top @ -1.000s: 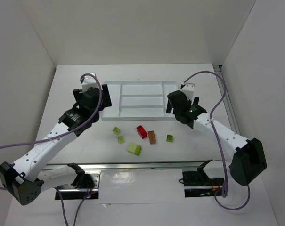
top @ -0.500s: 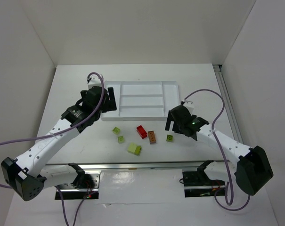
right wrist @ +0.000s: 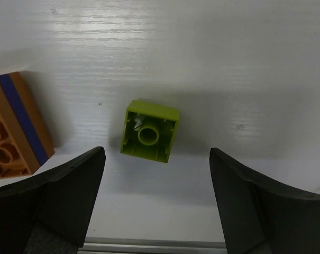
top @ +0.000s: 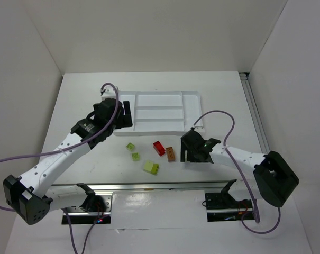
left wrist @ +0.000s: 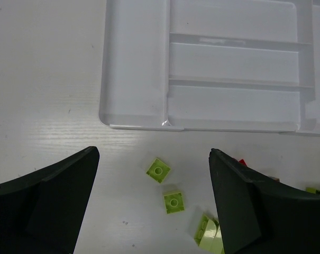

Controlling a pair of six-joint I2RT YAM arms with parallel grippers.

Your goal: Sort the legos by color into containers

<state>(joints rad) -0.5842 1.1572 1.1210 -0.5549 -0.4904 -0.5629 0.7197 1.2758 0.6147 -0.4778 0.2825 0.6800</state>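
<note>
Nearest the arms, a larger pale brick point(top: 151, 168) is seen lying alone on the white table point(top: 80, 95). Just beyond it on the right, the right gripper point(right wrist: 155, 159) is held low over a small green brick point(right wrist: 149, 131) with its jaws spread wide and nothing clasped. The brick is framed between the jaws but touched by neither. A miss is to be feared here: the brick is set a little left of the middle and turned slightly askew to the fingers, so on closing it could be nudged, spun or squeezed out sideways instead of being pinched squarely. An orange brick point(right wrist: 14, 129), marked with a blue stripe, lies near on the left and could be knocked by the finger on that side if the gripper is lowered carelessly. The green brick is shown as a small glossy square with a round ring at its centre; its hollow underside faces up. Further left, a red brick point(top: 159, 147) and two lime bricks point(top: 130, 146) are spread apart on the table. Above the lime ones the left gripper point(left wrist: 153, 153) is held released and empty, near the tray's near left corner. Farthest off, the white tray point(left wrist: 133, 79) is laid flat and no brick is seen in its compartments, so the sorting is judged barely begun.
</note>
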